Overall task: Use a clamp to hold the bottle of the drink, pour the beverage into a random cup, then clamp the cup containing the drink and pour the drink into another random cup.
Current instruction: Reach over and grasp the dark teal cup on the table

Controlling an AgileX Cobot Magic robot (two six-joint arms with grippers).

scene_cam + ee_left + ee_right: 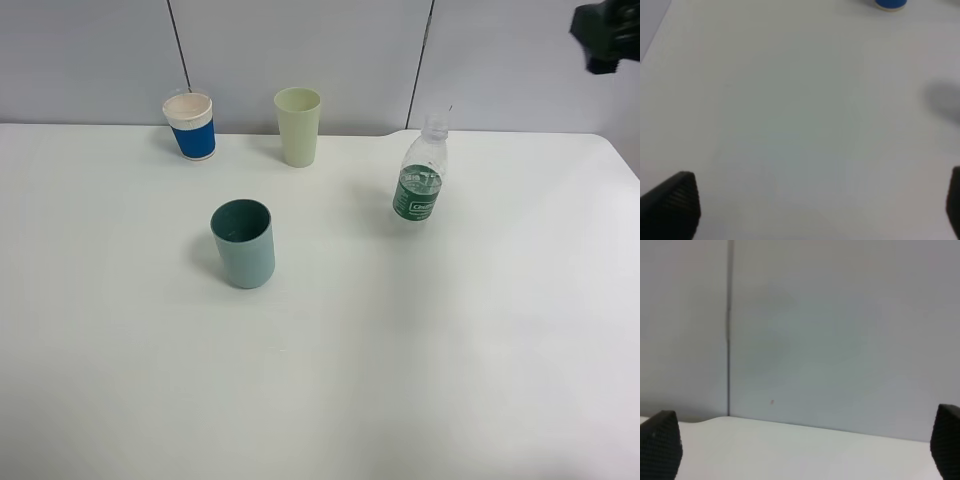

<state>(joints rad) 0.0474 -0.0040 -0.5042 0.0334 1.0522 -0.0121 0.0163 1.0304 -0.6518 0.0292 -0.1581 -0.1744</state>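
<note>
Nothing's been grabbed yet. Both grippers have their jaws wide apart and empty. The right gripper [804, 447] is up high at the far corner, facing the wall [840, 330], so the bottle [420, 175] isn't between its jaws or even in its own view. It stands well apart from that gripper, down on the bench [450, 380]. The left gripper [812, 205] hangs over bare bench, with only the foot of the blue-and-white cup [891, 4] showing far ahead of it.

Stuff I'd worry about from here:

- The bottle is thin clear plastic. Clamp it too hard and it'll buckle and burp liquid out. Too soft and it slips once it's tilted. Can't tell from these shots whether a cap is on, or how full it is.
- It's tall and narrow, so a jaw clipping it on the way in would tip it over.
- The teal cup [243, 243] isn't the nearest one to the bottle and it's a long carry from there, so a bad tilt angle means pouring onto the bench.
- The pale green cup [298, 125] sits near the blue-and-white one, easy to bump or pour into by mistake.
- Light plastic cups slide or squash when clamped.
</note>
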